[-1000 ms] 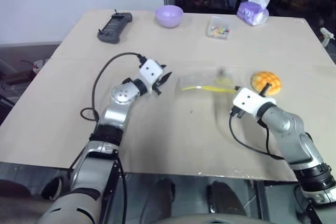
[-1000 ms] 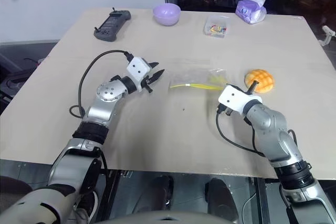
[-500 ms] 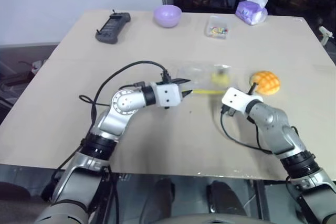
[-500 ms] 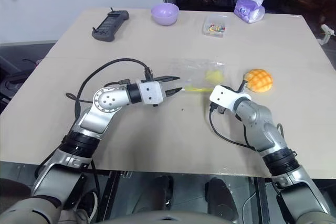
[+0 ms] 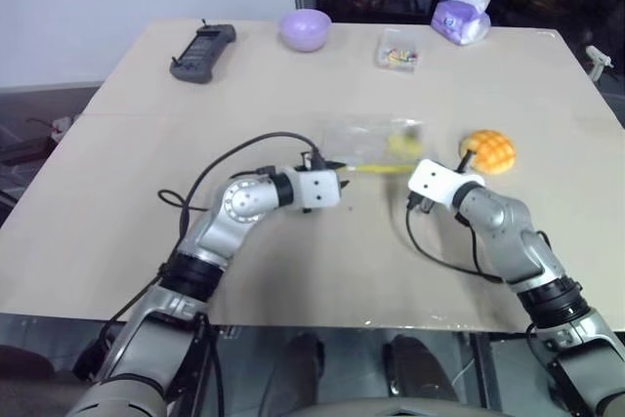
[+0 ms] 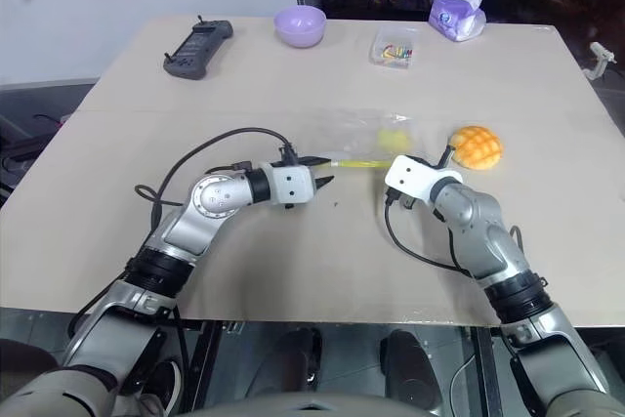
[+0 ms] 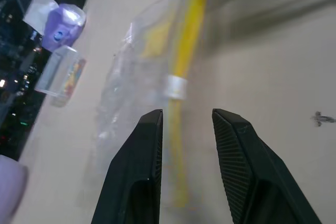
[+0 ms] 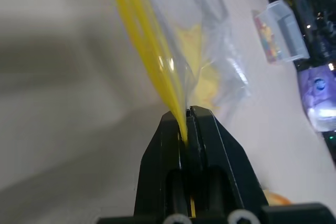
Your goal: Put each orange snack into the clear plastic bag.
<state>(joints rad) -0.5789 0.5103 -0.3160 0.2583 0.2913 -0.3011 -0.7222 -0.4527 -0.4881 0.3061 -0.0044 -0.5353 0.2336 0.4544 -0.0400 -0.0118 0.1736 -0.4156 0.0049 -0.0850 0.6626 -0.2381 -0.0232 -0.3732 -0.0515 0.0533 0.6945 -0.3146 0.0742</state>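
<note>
The clear plastic bag (image 5: 372, 138) lies flat mid-table, its yellow seal strip (image 5: 378, 169) along the near edge. My right gripper (image 8: 185, 115) is shut on the strip's right end, seen from above as my right gripper (image 5: 416, 172). At the strip's left end my left gripper (image 5: 343, 176) is open. In the left wrist view the strip (image 7: 180, 51) with its white slider runs between the black fingers (image 7: 137, 166) of my left gripper (image 7: 186, 115), with a gap on each side. The orange snack (image 5: 490, 150) sits on the table just right of the bag, free of both grippers.
Along the far edge of the table (image 5: 293, 280) stand a black handheld device (image 5: 200, 50), a purple bowl (image 5: 305, 28), a small clear box of coloured bits (image 5: 398, 49) and a purple tissue pack (image 5: 461, 19). Black cables loop off both wrists.
My left gripper has swung right and back from left of the bag to the strip's left end, rolling as it went. My right gripper kept its hold and shifted slightly left.
</note>
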